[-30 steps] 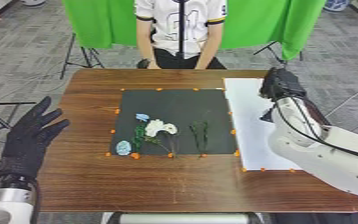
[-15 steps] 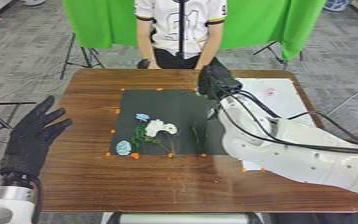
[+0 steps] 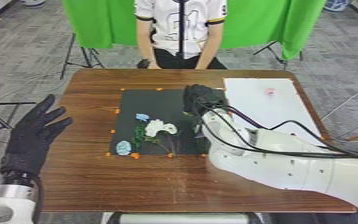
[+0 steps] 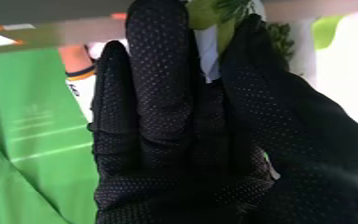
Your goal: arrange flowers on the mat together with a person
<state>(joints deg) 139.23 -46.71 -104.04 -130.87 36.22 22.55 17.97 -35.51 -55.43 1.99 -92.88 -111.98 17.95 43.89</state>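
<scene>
In the head view my right hand (image 3: 197, 98) is over the upper right part of the black mat (image 3: 153, 102). In the right wrist view my right hand (image 4: 162, 115) pinches a flower piece (image 4: 206, 16) with green leaves and a whitish part between thumb and fingers. On the mat lie a white flower (image 3: 158, 127), a small blue flower (image 3: 142, 117), a pale blue bloom (image 3: 123, 147) and green foliage (image 3: 140, 135). Thin green sprigs (image 3: 199, 131) are partly hidden by my right arm. My left hand (image 3: 29, 132), fingers straight, is above the table's left edge.
Right of the mat is a white sheet (image 3: 255, 97) with a small pink flower (image 3: 270, 92) on it. Orange markers (image 3: 135, 156) line the mat's edges. The brown table (image 3: 140, 185) extends in front. My right forearm spans the sheet's lower part.
My right hand has moved left from the white sheet's far edge to over the mat, then a little nearer. The pink flower has come into sight. My left hand has stayed nearly still.
</scene>
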